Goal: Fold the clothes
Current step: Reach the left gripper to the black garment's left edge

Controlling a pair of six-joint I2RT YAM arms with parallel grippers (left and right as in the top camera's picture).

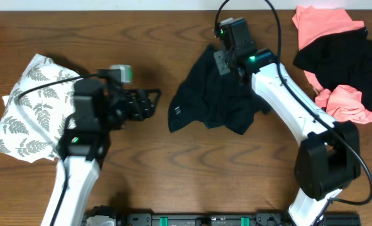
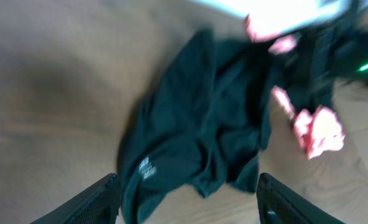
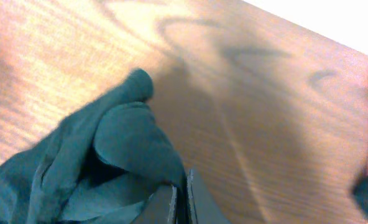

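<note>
A dark teal garment (image 1: 208,100) lies crumpled at the table's middle. My right gripper (image 1: 222,59) is shut on its upper edge; in the right wrist view the jaws (image 3: 180,199) pinch a fold of the teal cloth (image 3: 103,155). My left gripper (image 1: 149,100) is open and empty, just left of the garment. In the left wrist view the garment (image 2: 196,130) lies ahead between the open fingers (image 2: 187,199), with its white label showing.
A white leaf-print garment (image 1: 32,107) lies at the left, beside my left arm. A pile of coral (image 1: 321,25) and black (image 1: 352,59) clothes sits at the back right. Bare wood lies along the front edge.
</note>
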